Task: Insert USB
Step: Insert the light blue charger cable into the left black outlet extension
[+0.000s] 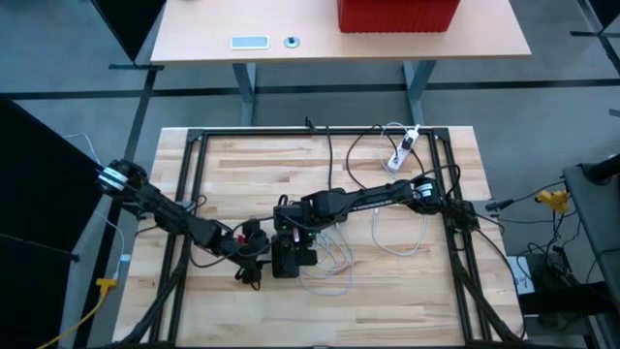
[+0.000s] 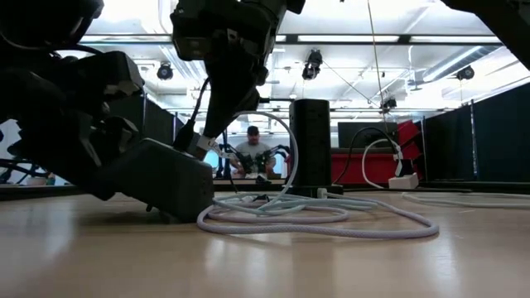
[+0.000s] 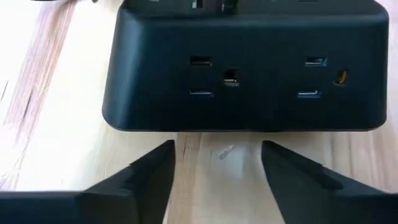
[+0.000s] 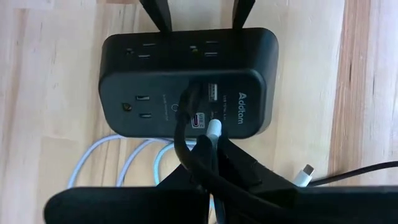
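A black power strip (image 4: 186, 81) lies on the wooden table, also seen in the high view (image 1: 291, 260) and low view (image 2: 161, 178). Its upper face carries USB ports (image 4: 208, 102). My right gripper (image 4: 217, 152) hangs above it, shut on a white USB plug (image 4: 213, 132). The plug's white cable (image 1: 329, 267) lies in loops on the table beside the strip. My left gripper (image 3: 217, 149) is open, slanting steeply down at the strip's side face (image 3: 249, 74), one finger toward each end of that face. Whether its fingertips touch the strip, I cannot tell. My right gripper pinches the white USB plug (image 4: 214, 138) between its two fingers, just behind the plug's free end. It comes from above, slanting down toward the strip's port face. The plug's tip sits at the face beside the USB ports; whether it is in a port, I cannot tell.
A black cord (image 4: 181, 124) leaves the strip's face and runs up across my right gripper's fingers. A second white connector (image 4: 305, 175) lies loose on the wood. A white power strip (image 1: 402, 150) lies near the far edge. A black frame (image 1: 184, 194) borders the table. A person (image 2: 252, 153) sits beyond it.
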